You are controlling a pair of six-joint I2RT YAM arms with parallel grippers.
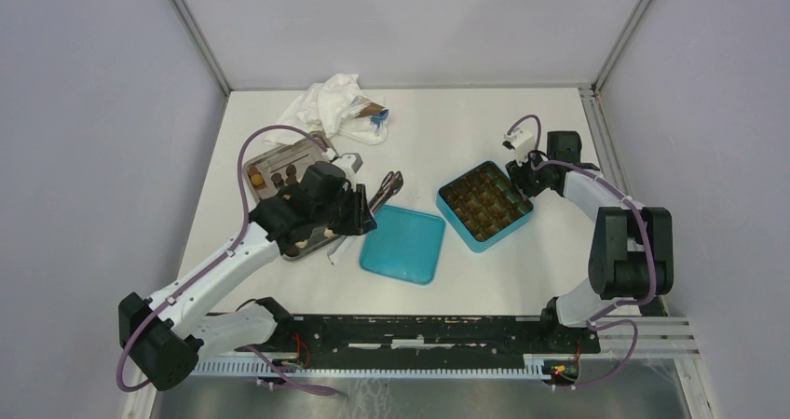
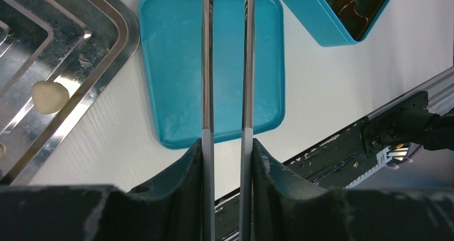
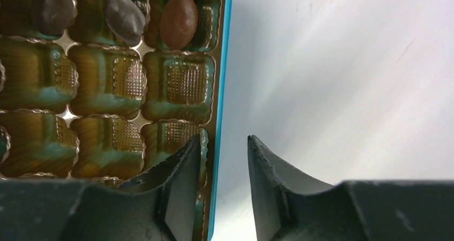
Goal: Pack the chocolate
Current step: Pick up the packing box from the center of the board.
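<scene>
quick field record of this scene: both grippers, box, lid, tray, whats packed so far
left gripper: shut on metal tongs, held over the teal lid
right gripper: open, jaws straddling the teal box side wall
teal box: uncovered, at least three chocolates in one row, neighbouring cells empty
teal lid: flat on the table, between tray and box
metal tray: holds a cream chocolate

My two arms are showing white shells between black joint housings. A purplish cable is looping along my left arm, and another is trailing along my right arm. My left gripper and right gripper are showing dark, matte, wedge-shaped fingers with scuffed, pale-flecked edges.
</scene>
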